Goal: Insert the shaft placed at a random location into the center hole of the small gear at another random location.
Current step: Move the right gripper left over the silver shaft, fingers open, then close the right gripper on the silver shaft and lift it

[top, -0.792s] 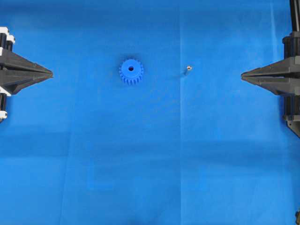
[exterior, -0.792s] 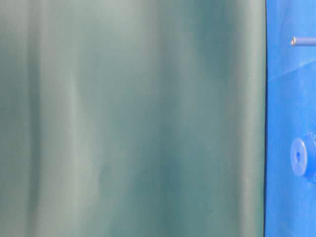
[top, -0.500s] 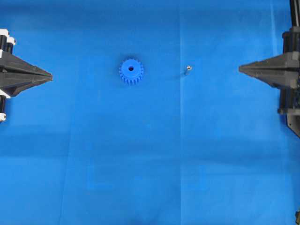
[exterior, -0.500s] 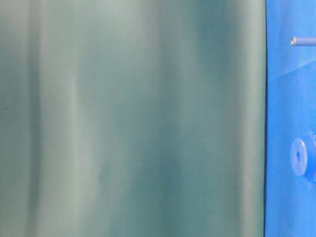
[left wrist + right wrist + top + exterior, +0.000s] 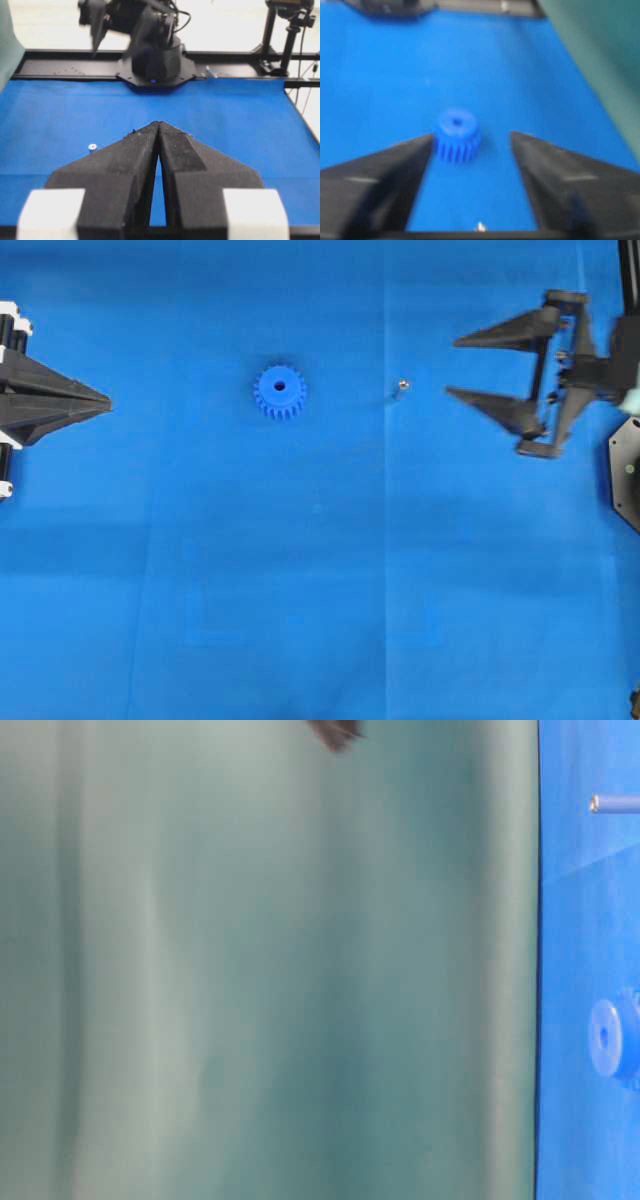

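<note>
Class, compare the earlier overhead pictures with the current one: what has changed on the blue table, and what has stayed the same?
The right gripper has opened wide and advanced toward the shaft, holding nothing. The shaft, the small gear and the shut left gripper stayed where they were.

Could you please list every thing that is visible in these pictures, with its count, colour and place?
small toothed plastic gear: one, bright blue, flat on the cloth, left of the middle in the overhead view.
tiny metal shaft: one, silvery-grey, standing on the cloth to the right of the gear, apart from it.
cloth covering the table: one, blue.
backdrop sheet: one, grey-green, fills most of the table-level view.
left pincer: one, black, shut, at the left edge.
right pincer: one, black, open, right of the shaft, empty.
</note>
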### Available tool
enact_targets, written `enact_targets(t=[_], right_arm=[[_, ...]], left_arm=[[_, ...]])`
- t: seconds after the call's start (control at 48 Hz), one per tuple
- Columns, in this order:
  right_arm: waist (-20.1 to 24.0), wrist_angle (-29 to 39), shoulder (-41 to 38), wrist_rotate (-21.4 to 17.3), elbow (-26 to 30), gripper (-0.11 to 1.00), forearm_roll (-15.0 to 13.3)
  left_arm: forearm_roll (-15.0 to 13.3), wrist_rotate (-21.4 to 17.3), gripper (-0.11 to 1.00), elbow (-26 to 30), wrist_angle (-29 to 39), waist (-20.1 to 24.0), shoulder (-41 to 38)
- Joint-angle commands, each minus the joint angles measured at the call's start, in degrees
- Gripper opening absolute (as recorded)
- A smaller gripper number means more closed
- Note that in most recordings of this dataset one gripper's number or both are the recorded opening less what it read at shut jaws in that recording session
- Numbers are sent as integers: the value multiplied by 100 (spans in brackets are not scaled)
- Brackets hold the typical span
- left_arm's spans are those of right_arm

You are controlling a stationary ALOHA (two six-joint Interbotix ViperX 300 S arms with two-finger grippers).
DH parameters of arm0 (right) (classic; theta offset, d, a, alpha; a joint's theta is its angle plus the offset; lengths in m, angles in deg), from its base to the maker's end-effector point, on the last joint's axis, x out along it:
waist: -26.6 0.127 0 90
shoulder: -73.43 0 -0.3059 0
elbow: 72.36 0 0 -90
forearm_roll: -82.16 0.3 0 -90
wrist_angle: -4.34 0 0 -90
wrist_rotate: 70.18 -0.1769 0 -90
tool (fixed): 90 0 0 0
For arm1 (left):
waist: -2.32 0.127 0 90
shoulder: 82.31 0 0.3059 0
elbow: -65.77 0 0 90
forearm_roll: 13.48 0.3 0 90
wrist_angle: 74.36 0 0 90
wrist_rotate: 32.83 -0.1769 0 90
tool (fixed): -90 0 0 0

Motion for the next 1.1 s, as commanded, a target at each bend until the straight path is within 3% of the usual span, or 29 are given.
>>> enact_targets(t=[0.0, 0.042, 0.167, 0.417, 0.771, 0.938, 1.084], right_arm=[[-88, -308, -571, -9, 123, 77, 141], [-114, -413, -844, -9, 141, 83, 211], [-149, -809, -1617, -9, 229, 76, 387], [-149, -1415, -2804, -18, 387, 76, 642], [-149, -1485, -3349, -53, 501, 74, 712], [-123, -1485, -3340, -53, 492, 63, 712], [-79, -1512, -3349, -44, 483, 31, 712]], left_arm=[[0, 18, 0, 62, -62, -18, -18], [0, 18, 0, 62, -62, -18, -18], [0, 9, 0, 53, -62, -18, -18], [0, 18, 0, 26, -53, -18, -18], [0, 26, 0, -9, -26, -18, -18], [-9, 26, 0, -9, -26, -18, -9], [0, 26, 0, -9, -26, -18, -18]])
